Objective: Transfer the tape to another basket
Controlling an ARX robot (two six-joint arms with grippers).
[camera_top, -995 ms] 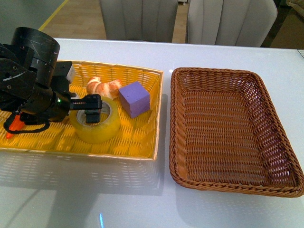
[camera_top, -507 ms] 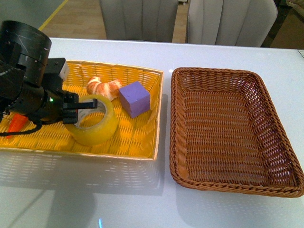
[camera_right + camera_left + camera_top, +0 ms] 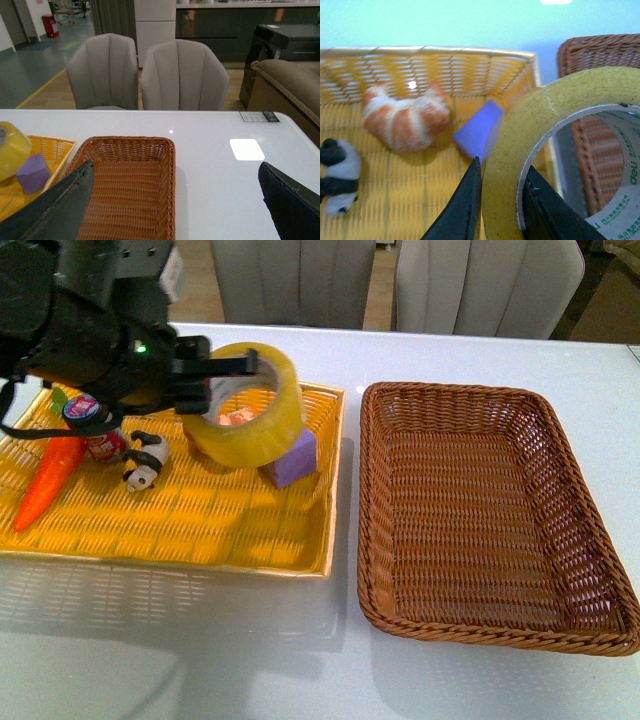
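So our left gripper (image 3: 228, 368) is clamped on the tape (image 3: 250, 412), one finger inside the core and one outside. It's pinching only the wall, and the roll hangs tilted above the yellow basket (image 3: 200, 558). Our worry is that such a thin grip lets it swing or slip mid-carry and drop onto the purple block (image 3: 296, 462), short of the brown basket (image 3: 470, 398).

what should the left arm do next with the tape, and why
Probably carry the tape sideways to the robot's right, over the brown basket, before lowering. The left gripper is shut on the roll's wall, the roll hangs above the yellow basket and the purple block, and the brown basket lies empty alongside.
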